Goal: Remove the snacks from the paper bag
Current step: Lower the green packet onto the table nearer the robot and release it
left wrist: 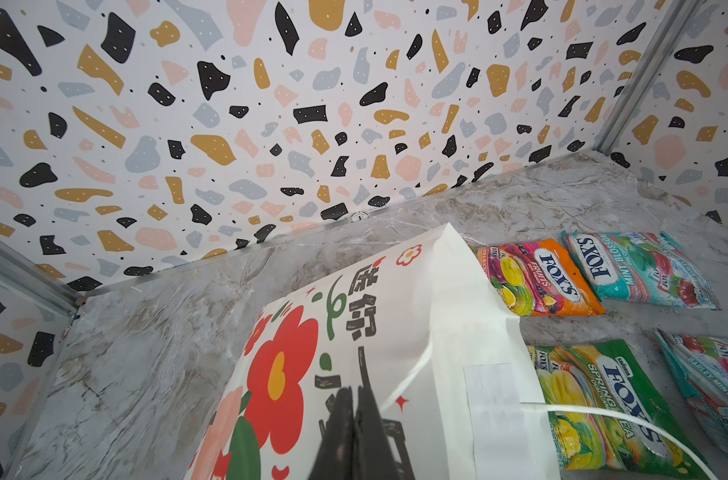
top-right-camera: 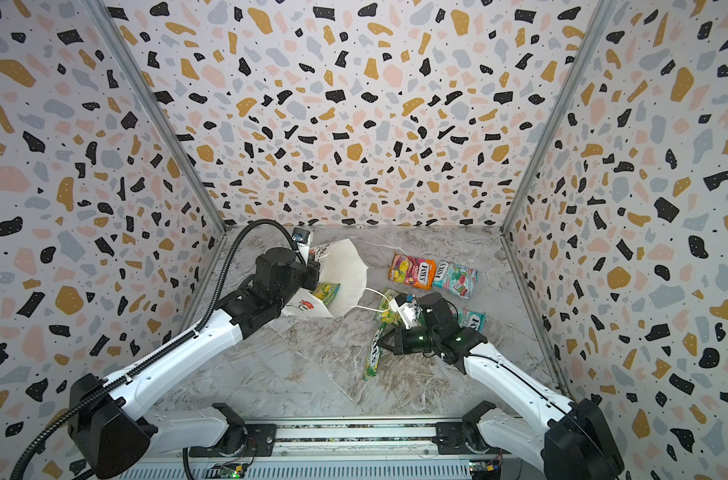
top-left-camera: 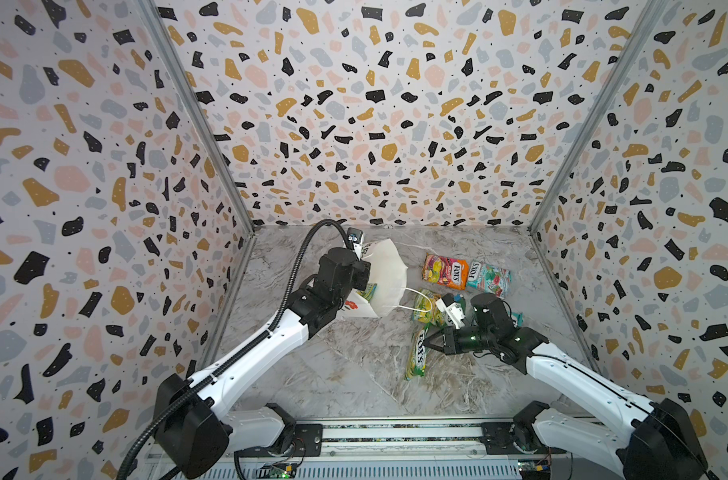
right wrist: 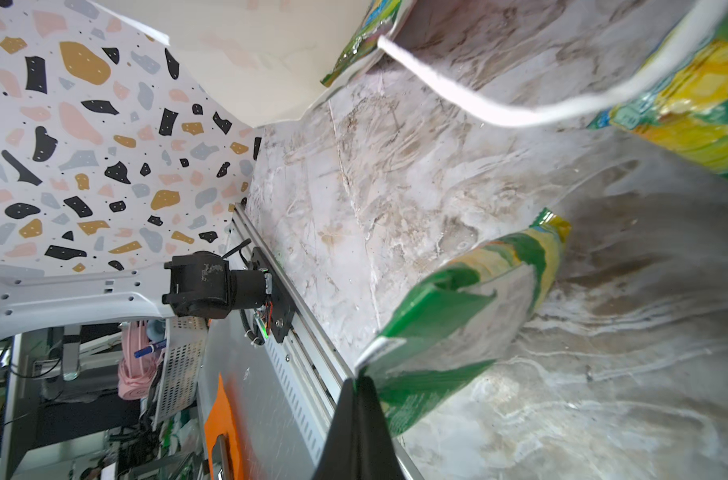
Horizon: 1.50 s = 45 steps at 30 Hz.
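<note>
While the bag [top-right-camera: 345, 270] holds one snack [top-right-camera: 327, 291], five are out.

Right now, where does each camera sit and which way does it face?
Top views: twin eyes high above the front rail, looking down on the table; both arms show.
Left wrist: on the left arm, looking past its shut jaws pinching the paper bag, toward the back wall.
Right wrist: on the right arm, looking past shut jaws pinching a green packet, toward the rail.
Shared: both wrist views catch the bag's cord handle.
</note>
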{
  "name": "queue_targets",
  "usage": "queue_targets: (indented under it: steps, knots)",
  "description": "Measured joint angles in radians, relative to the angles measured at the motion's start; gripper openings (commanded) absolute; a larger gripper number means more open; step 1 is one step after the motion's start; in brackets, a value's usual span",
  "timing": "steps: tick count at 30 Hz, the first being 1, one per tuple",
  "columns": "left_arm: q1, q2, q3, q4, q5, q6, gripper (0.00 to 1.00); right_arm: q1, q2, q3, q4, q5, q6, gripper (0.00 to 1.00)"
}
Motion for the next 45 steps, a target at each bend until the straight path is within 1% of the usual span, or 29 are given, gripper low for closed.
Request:
queue_targets:
  steps: [3,6,13,18,23,28,29,31,32,33,34,37,41,45]
  knots:
    - [0.000,0.000,0.000,0.000,0.000,0.000,0.00,0.000,0.026,-0.018,0.044,-0.003,0.013,0.00]
    - [0.000,0.000,0.000,0.000,0.001,0.000,0.00,0.000,0.026,-0.023,0.040,0.021,0.002,0.00]
    - [0.000,0.000,0.000,0.000,0.007,0.000,0.00,-0.001,0.006,-0.048,-0.058,0.175,-0.062,0.00]
    - [0.000,0.000,0.000,0.000,0.010,0.000,0.00,-0.004,0.010,-0.074,-0.148,0.291,-0.084,0.00]
    - [0.000,0.000,0.000,0.000,0.019,0.000,0.00,-0.005,0.018,-0.074,-0.201,0.383,-0.084,0.00]
    - [0.000,0.000,0.000,0.000,0.024,0.000,0.00,-0.005,0.029,-0.074,-0.263,0.486,-0.051,0.01]
    - [0.000,0.000,0.000,0.000,0.024,0.000,0.00,-0.005,0.029,-0.074,-0.271,0.502,-0.044,0.07]
    - [0.000,0.000,0.000,0.000,0.024,0.000,0.00,-0.005,0.029,-0.074,-0.288,0.538,-0.029,0.28]
    - [0.000,0.000,0.000,0.000,0.025,0.000,0.00,-0.005,0.029,-0.074,-0.296,0.553,-0.026,0.36]
    - [0.000,0.000,0.000,0.000,0.027,0.000,0.00,-0.005,0.029,-0.073,-0.303,0.567,-0.020,0.42]
    - [0.000,0.000,0.000,0.000,0.029,0.000,0.00,-0.005,0.029,-0.072,-0.308,0.580,-0.016,0.45]
    - [0.000,0.000,0.000,0.000,0.044,0.000,0.00,-0.005,0.020,-0.063,-0.331,0.615,-0.007,0.51]
    - [0.000,0.000,0.000,0.000,0.081,0.006,0.00,-0.005,-0.041,-0.041,-0.337,0.651,-0.004,0.52]
    - [0.000,0.000,0.000,0.000,0.128,0.018,0.00,-0.005,-0.121,-0.020,-0.308,0.648,-0.006,0.52]
